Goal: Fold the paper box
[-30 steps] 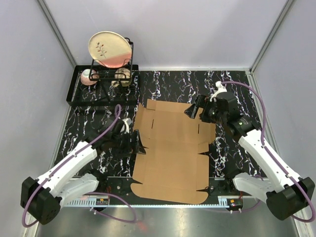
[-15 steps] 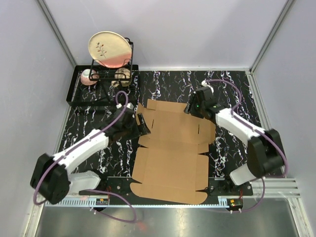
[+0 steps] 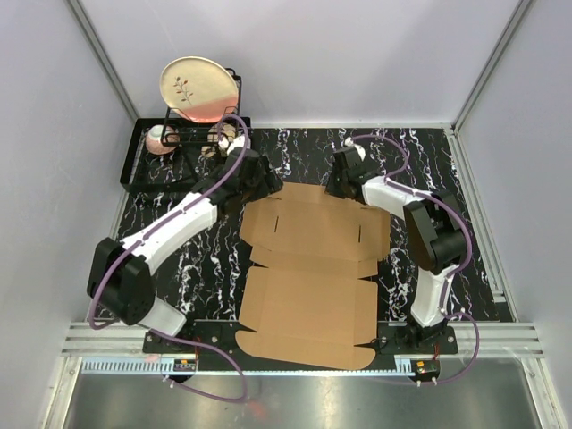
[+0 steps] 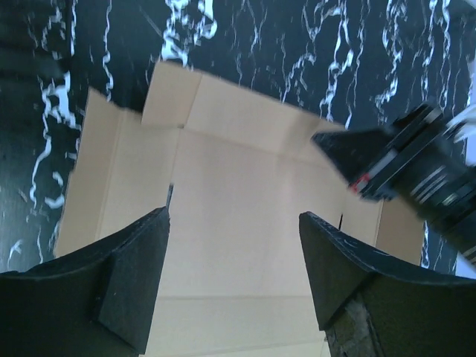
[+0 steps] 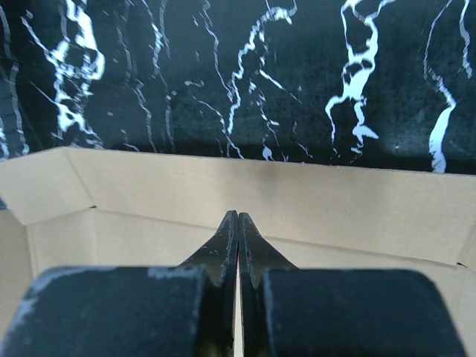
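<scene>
- Right gripper (image 5: 238,217) is clenched: its two fingers (image 5: 119,312) press flat against each other, and I see nothing caught between them.
- Its tips hang over the far flap of the paper box (image 5: 335,208), just short of the sheet's far edge, and point toward the dark surface (image 5: 223,74) beyond. Whether they touch the cardboard I cannot tell.
- Seen from above, this gripper sits at the box's far edge, a little right of the middle, with my right arm doubled back from its base to reach it.
- Left gripper (image 4: 234,219) is released: its fingers stand well apart with nothing between them, and only brown cardboard shows through the gap.
- From above, it is at the far left corner of the box. My two grippers are near each other along that far edge but do not touch.
- The paper box lies flat and unfolded in the middle of the black, white-veined surface. It is a brown die-cut sheet with flaps, slits and creases, and its near edge lies close to my bases.
- A black dish rack (image 3: 183,165) stands at the far left corner of the surface, apart from the box, with a cream and pink plate (image 3: 198,89) propped on top.
</scene>
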You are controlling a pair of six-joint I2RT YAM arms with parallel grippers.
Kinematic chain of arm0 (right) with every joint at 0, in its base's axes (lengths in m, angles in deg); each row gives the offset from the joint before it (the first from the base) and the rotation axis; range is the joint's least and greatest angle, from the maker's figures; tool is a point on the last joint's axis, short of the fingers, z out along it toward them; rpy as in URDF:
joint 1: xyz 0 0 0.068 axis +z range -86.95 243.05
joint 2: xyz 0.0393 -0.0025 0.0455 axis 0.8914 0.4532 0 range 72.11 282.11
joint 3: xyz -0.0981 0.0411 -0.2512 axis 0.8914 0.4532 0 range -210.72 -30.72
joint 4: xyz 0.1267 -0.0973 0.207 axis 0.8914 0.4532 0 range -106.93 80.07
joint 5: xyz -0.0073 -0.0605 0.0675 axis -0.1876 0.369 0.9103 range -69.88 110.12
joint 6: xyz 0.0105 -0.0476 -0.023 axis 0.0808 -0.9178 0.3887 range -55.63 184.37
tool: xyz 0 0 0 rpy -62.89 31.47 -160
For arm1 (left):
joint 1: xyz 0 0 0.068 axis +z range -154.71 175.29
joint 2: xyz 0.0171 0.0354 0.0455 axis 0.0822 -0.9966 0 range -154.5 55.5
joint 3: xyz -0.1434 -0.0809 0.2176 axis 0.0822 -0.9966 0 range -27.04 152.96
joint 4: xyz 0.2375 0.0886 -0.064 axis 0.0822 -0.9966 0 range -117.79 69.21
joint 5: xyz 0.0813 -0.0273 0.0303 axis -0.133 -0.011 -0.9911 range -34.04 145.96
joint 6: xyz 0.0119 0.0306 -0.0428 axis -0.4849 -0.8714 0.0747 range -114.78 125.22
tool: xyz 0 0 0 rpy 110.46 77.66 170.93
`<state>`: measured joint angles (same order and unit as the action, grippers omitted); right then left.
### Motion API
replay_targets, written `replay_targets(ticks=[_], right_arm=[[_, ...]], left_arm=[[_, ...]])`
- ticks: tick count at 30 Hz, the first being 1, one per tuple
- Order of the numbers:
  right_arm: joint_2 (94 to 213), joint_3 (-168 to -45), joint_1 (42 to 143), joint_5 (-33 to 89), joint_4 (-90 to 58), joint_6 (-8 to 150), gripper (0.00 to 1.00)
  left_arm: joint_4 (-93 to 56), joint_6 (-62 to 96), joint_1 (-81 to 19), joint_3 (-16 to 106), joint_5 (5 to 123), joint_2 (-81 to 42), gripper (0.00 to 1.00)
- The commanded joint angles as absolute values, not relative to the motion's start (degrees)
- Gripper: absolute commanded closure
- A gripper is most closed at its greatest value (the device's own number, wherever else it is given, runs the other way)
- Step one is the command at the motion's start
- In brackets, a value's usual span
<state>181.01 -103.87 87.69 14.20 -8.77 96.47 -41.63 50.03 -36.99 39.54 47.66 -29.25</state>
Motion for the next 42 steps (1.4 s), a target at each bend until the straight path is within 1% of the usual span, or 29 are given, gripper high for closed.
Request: replay_targets(ticks=[1,6,10,11,15,23,25,26,29,30,32,33,36,37,42], right_arm=[[182.9,-101.6,87.9,15.6,-13.6,98.0,1.0],[185.3,-100.8,87.8,14.1,-13.9,97.6,1.0],[186.4,-99.7,87.9,13.9,-14.3,97.8,1.0],[186.5,-99.5,87.9,13.7,-14.6,97.9,1.0],[187.0,-98.5,87.9,13.4,-14.6,98.8,1.0],[187.8,-97.3,87.9,14.2,-15.3,99.4,1.0],[187.7,-97.3,87.9,14.2,-15.3,99.4,1.0],[187.6,-97.3,87.9,14.4,-15.2,99.4,1.0],[187.3,-97.5,87.9,14.4,-15.0,99.3,1.0],[187.1,-97.6,88.0,14.4,-14.9,99.2,1.0],[186.9,-97.8,87.9,14.3,-14.7,99.1,1.0],[186.8,-97.8,87.9,14.3,-14.6,99.1,1.0],[186.7,-97.7,87.8,14.1,-14.7,99.0,1.0],[186.8,-97.6,87.9,14.1,-14.7,99.0,1.0],[186.5,-96.6,87.9,14.0,-15.3,99.4,1.0]], left_arm=[[-37.8,48.3,-34.8,44.7,45.9,-34.1,0.26],[-41.6,45.9,-34.1,53.6,45.0,-43.1,0.29],[-44.3,46.3,-33.4,59.1,41.6,-49.1,0.37],[-46.3,46.3,-33.2,60.3,39.4,-50.3,0.37],[-50.8,46.5,-31.4,67.1,39.6,-58.0,0.34],[-52.9,47.0,-28.7,70.6,40.7,-65.9,0.34],[-53.2,46.8,-28.4,71.1,41.1,-67.0,0.35],[-53.1,46.9,-28.4,71.4,41.5,-67.7,0.37],[-52.3,46.8,-28.4,71.2,42.9,-68.5,0.47],[-51.9,46.8,-28.4,71.0,43.6,-68.4,0.52],[-50.2,46.8,-28.4,70.3,45.1,-68.2,0.57],[-49.6,46.9,-28.4,70.1,45.5,-68.1,0.62],[-46.4,47.0,-28.6,68.1,47.4,-66.8,0.65],[-44.2,47.0,-28.8,66.5,48.2,-65.7,0.69],[-38.3,47.0,-29.3,63.4,51.6,-64.3,0.76]])
